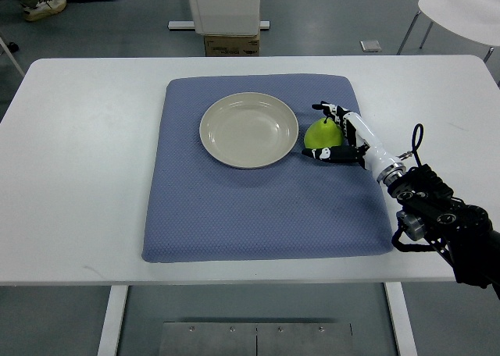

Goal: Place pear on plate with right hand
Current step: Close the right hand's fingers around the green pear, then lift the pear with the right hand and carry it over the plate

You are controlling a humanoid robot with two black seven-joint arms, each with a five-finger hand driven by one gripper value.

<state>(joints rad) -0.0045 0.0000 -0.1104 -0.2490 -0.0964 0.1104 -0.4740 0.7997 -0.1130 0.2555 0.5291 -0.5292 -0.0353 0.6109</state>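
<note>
The mat point(258, 208) looks like woven, textured blue cloth, matt. The plate point(248, 129) shines like glazed ceramic; the table point(78, 176) is smooth white.

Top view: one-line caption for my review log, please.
Right hand with fingers around a green pear on the blue mat, just right of the empty plate.
</note>
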